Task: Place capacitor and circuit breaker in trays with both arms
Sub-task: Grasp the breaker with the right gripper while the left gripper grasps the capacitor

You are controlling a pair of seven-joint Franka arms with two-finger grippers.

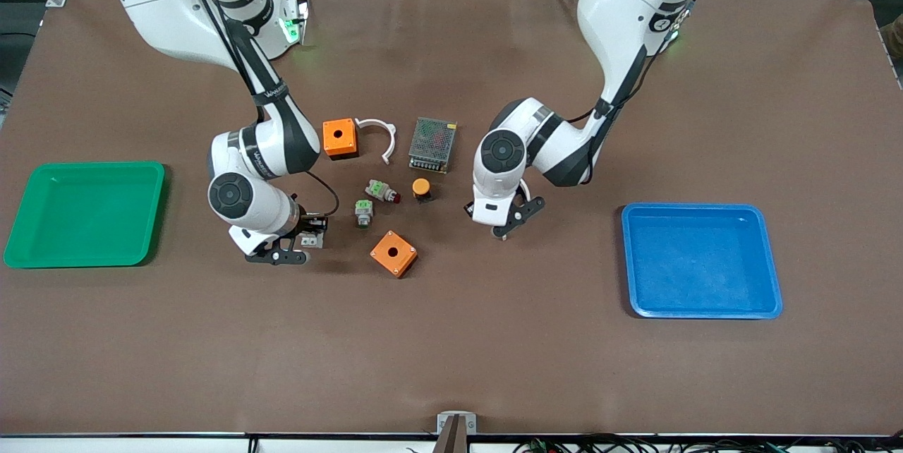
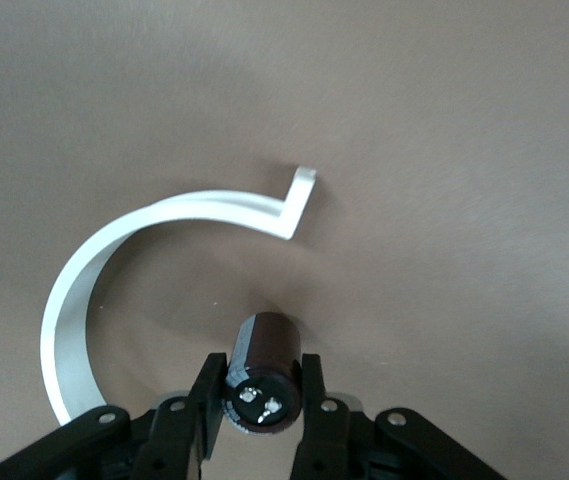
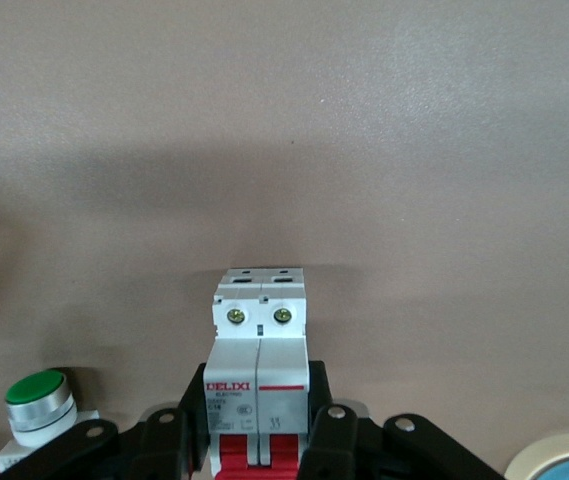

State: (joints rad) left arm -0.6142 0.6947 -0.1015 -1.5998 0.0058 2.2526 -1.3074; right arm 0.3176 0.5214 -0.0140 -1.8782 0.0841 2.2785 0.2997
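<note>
The left gripper (image 2: 261, 400), low centre of its wrist view, has its fingers closed on the capacitor (image 2: 261, 372), above the brown table (image 1: 494, 340) beside a white curved clip (image 2: 144, 260). The right gripper (image 3: 259, 440) clamps the white circuit breaker (image 3: 259, 375), seemingly just off the table, near a green push-button switch (image 3: 36, 405).

Black capacitor (image 2: 262, 370) held above table; white, red-levered circuit breaker (image 3: 260, 385) likewise
</note>
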